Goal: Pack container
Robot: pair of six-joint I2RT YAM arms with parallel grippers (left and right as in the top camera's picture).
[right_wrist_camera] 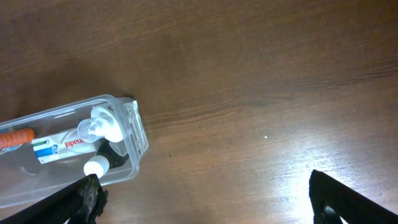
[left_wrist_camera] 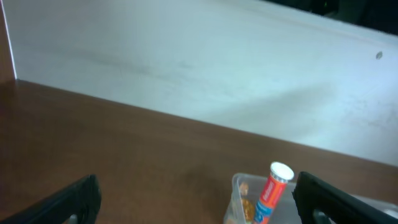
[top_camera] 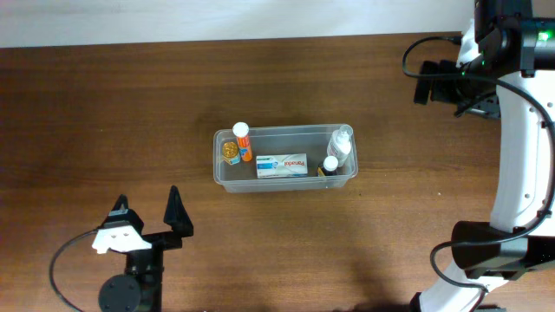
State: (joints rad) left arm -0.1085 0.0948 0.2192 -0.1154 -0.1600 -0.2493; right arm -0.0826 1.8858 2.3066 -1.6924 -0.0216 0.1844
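Overhead, the container [top_camera: 286, 129] sits on the surface [top_camera: 104, 104] holding a tube [top_camera: 242, 140], box [top_camera: 282, 165] and bottles [top_camera: 342, 144]; my left jaws and right jaws gape wide, empty.

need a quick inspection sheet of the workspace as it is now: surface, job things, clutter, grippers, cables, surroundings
surface: brown wood-grain table, no spills or marks seen
job's things: clear container mid-table, upright; inside it an orange tube and an amber jar at one end, a white box lying flat in the middle, and a clear bottle and small dark bottle at the other end
clutter: nothing seen
grippers: left gripper open, empty, apart from the container; right gripper open, empty, off to the side
cables: black cable looped by the left gripper; more at the right arm
surroundings: white wall behind the table
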